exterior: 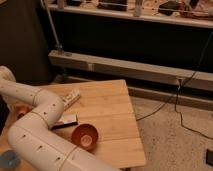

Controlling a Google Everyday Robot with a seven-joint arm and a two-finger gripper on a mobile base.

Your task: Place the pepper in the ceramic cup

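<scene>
**Robot arm bent over a wooden table with a bowl, a pepper and a cup**

A glossy red-brown bowl stands upright near the front edge of a light wooden table. Everything else here is placed from that bowl.

Just behind the bowl and slightly to its left, a flat dark bar lies on the wood, close to the bowl but not touching it. Further behind the bowl, a pale elongated object lies at a slant; what it is cannot be made out.

A thick white robot arm rises from the bottom edge just left of the bowl. It bends at an elbow behind and left of the bowl, beside the pale object, then runs away from the bowl and off the left edge. The gripper lies low over the table near the pepper, far left of the bowl and mostly hidden by the arm, so whether it is apart, together or holding anything cannot be told.

The pepper shows as a small orange patch on the table well left of the bowl, on the far side of the arm and partly hidden by it. The ceramic cup is a round blue-grey shape far left of the bowl and nearer the front, also beyond the arm. Pepper and cup lie apart.

Right of the bowl, past the table edge, a black cable trails over speckled floor.
</scene>
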